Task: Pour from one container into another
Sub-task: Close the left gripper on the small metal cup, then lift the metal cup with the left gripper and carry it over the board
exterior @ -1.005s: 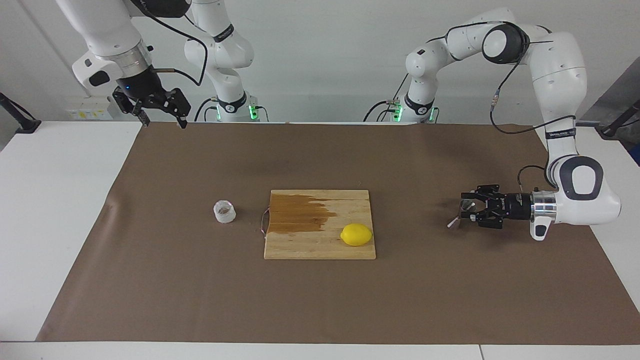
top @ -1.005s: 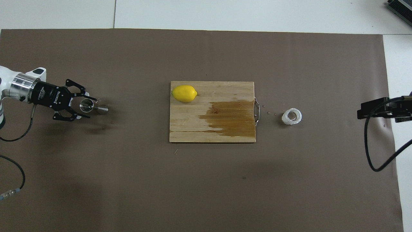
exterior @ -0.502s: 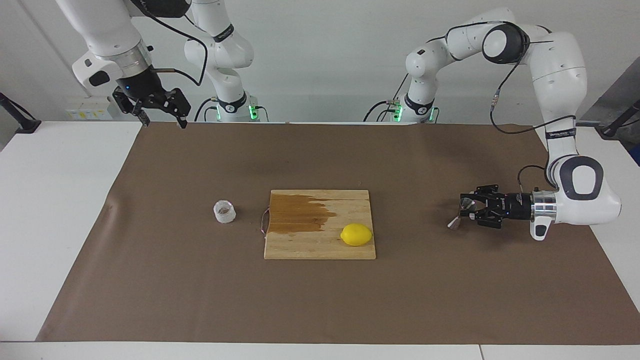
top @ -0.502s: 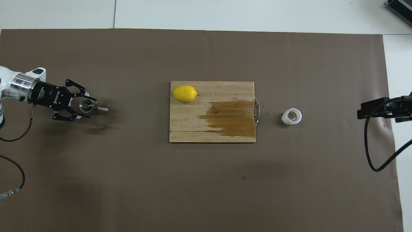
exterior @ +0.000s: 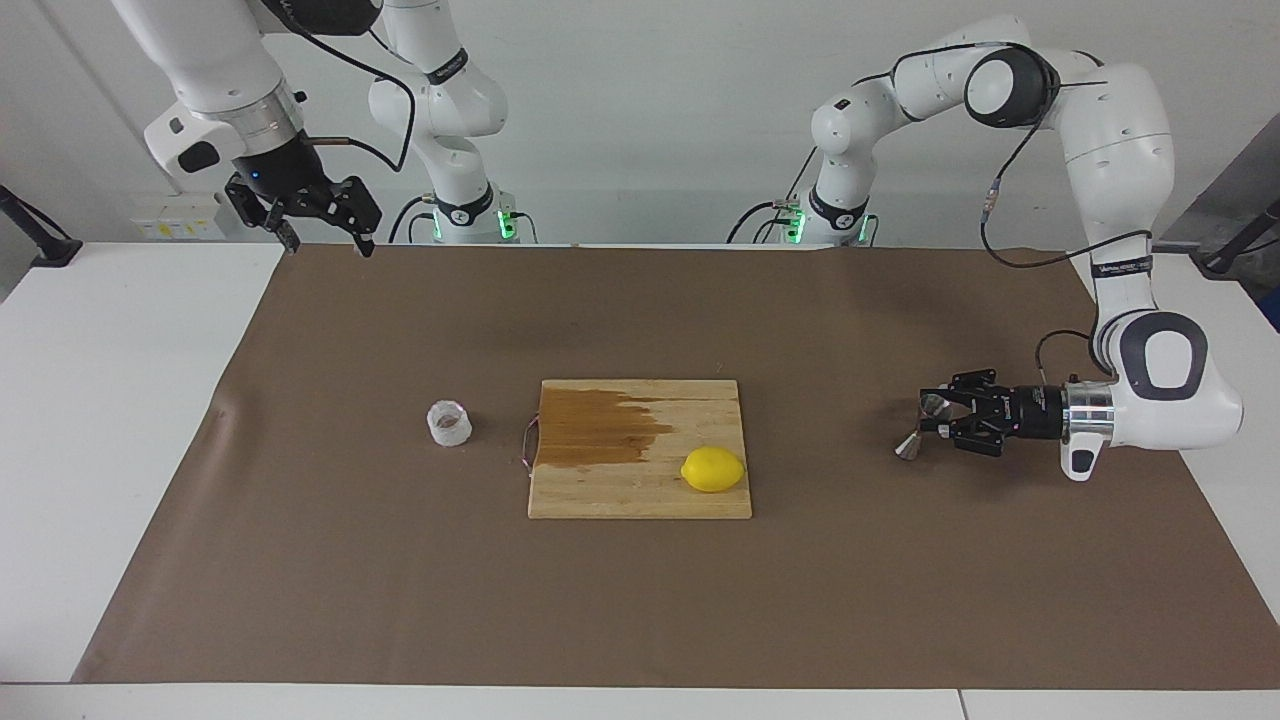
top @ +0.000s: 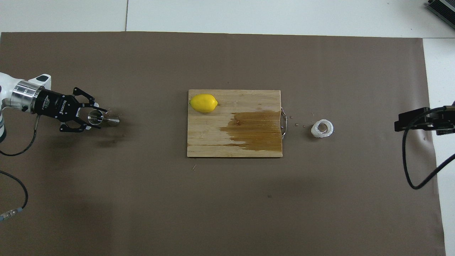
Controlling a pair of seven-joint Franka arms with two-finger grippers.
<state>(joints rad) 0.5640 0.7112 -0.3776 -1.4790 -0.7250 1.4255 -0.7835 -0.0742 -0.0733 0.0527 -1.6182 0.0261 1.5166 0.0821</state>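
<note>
The right gripper (exterior: 318,236) waits spread open above the table edge. The ribbed cup (exterior: 449,423) stands beside the cutting board (exterior: 640,490). The left gripper (exterior: 934,425) is closing its fingers around the steel jigger (exterior: 919,428) at the left arm's end; lift it level and carry it slowly.

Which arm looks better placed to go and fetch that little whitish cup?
The right one, probably: its open tool waits at the cup's end of the table. The left tool is busy closing around the steel jigger.

Both arms (exterior: 1120,130) were glossy white with dark grey joint caps, silver wrist rings and black linkage grippers. Black cables looped along them. Green lights glowed at the bases; white lettering, possibly a brand name, marked one gripper body.
</note>
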